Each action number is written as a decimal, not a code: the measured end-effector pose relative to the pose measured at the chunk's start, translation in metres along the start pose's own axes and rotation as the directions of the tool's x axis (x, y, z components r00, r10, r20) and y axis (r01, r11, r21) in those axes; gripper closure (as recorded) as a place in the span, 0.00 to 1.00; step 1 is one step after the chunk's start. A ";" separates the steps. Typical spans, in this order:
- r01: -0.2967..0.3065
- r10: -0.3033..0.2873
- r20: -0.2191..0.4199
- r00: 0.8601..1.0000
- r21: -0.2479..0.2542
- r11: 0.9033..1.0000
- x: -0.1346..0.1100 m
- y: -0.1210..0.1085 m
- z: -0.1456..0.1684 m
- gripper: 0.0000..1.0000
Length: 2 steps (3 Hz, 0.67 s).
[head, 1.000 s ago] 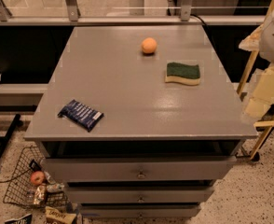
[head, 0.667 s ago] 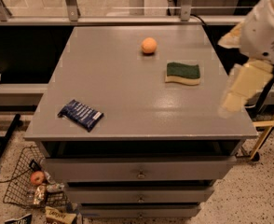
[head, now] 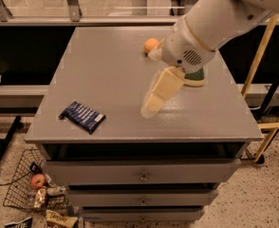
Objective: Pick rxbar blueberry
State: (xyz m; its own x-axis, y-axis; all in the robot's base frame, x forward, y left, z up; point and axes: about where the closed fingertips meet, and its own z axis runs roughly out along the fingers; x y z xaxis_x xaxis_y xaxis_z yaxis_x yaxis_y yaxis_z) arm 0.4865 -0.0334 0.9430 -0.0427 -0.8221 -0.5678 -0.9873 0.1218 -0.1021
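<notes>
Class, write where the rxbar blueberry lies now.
The rxbar blueberry lies near the front-left corner of the cabinet top in the camera view; the gripper hangs over the middle.

text: none legible
rxbar (head: 82,117): pale lettering, unreadable
gripper (head: 149,109): above mid table (head: 106,65), right of rxbar

Matt cream plastic jaws over smooth grey tabletop (head: 111,70).
</notes>
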 end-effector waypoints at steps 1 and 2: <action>-0.013 0.013 0.031 0.999 -0.014 1.000 -0.009 -0.001 0.011 0.00; -0.013 0.013 0.031 0.999 -0.014 1.000 -0.009 -0.001 0.011 0.00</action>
State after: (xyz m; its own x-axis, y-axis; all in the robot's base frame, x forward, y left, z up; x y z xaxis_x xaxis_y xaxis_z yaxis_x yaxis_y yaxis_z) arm 0.4900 -0.0199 0.9388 -0.0511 -0.8030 -0.5938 -0.9887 0.1244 -0.0832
